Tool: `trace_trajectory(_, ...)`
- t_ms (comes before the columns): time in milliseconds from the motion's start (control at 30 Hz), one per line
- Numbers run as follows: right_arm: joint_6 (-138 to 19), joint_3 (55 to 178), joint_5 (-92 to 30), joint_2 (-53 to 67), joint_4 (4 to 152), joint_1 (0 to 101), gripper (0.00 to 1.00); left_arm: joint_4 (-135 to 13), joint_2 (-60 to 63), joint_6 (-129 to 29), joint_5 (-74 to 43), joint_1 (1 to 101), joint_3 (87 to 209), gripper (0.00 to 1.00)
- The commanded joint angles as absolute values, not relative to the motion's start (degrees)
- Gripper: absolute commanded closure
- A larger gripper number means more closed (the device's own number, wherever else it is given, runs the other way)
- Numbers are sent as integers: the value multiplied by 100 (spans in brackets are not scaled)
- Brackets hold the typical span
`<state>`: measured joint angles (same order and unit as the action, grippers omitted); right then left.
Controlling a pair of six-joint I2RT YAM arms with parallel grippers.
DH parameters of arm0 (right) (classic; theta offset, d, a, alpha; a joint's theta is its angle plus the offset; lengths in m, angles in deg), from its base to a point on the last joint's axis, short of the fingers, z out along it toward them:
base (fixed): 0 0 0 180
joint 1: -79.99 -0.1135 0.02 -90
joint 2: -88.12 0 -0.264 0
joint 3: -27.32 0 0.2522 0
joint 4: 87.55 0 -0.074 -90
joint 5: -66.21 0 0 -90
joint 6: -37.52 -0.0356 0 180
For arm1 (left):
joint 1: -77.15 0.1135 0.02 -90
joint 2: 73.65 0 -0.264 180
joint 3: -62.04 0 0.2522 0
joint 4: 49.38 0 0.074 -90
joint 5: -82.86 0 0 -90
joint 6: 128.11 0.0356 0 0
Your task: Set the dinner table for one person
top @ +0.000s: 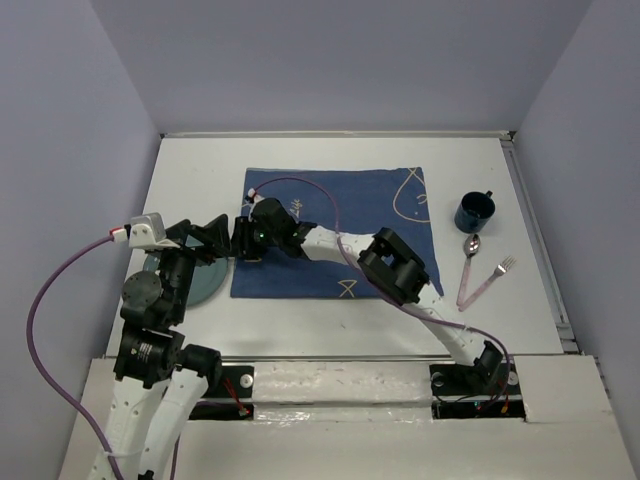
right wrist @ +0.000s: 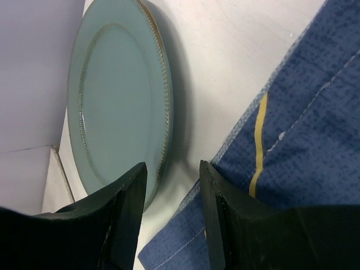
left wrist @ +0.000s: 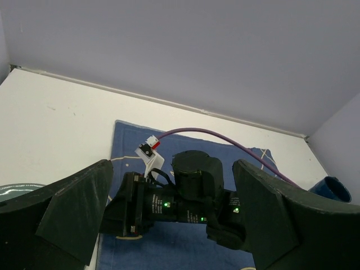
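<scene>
We see the dinner table [top: 200,170] filling the middle of the top view, a plain white surface running from the arm bases at the bottom up to the back wall. A dark blue mat [top: 370,210] lies at its centre. At the left edge of the mat, partly under the left arm, sits a teal plate [top: 208,285]. It lies flat on the bare table just beside the mat.

At the right of that frame, off the mat, stands a dark blue cup [top: 474,210]. Below it lie a spoon [top: 472,245] and a fork [top: 505,266], both with pink handles that meet at their lower ends.

The right arm stretches across the mat towards the left, and the right gripper [top: 243,240] is at the mat's left edge. In its wrist view, the right gripper [right wrist: 172,185] has its fingers slightly parted with nothing between them. The plate [right wrist: 118,95] fills the upper left, the mat [right wrist: 315,112] the right, and a strip of table [right wrist: 225,56] lies between.

The left gripper [top: 222,240] faces the right one from the left, close to it. In the left wrist view, the left gripper [left wrist: 173,166] is spread wide and grasps nothing. The right gripper [left wrist: 128,211] shows between its fingers. The plate [left wrist: 17,190] peeks in at the lower left edge, and the cup [left wrist: 332,188] at the right edge.
</scene>
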<state>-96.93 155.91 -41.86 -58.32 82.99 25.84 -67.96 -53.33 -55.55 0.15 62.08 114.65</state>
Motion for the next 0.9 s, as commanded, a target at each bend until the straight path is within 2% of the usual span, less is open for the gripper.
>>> trace_trajectory(0, -9870, 16113, -4426, -6033, 8063, 2497, 52, -6376, -5440, -5508, -81, 6168, 11430, 1)
trace_trajectory(367, -10354, 16729, -4946, -6657, 8142, 2444, 59, -6376, -5493, -5481, -98, 6168, 11421, 1)
trace_trajectory(467, -10520, 16817, -4989, -6789, 8221, 2444, 68, -6376, -5510, -5473, -142, 6168, 11421, 1)
trace_trajectory(500, -10565, 16852, -4998, -6824, 8212, 2444, 76, -6359, -5501, -5464, -151, 6168, 11421, 1)
trace_trajectory(600, -10679, 16958, -4981, -6921, 8256, 2444, 78, -6358, -5484, -5455, -195, 6159, 11412, 1)
trace_trajectory(700, -10793, 16993, -5016, -6965, 8309, 2444, 84, -6358, -5493, -5455, -195, 6159, 11412, 1)
trace_trajectory(767, -10864, 16958, -5051, -6939, 8422, 2444, 99, -6350, -5493, -5455, -178, 6150, 11412, 1)
trace_trajectory(867, -11083, 16722, -5103, -6772, 8782, 2444, 100, -6358, -5493, -5446, -160, 6133, 11412, 1)
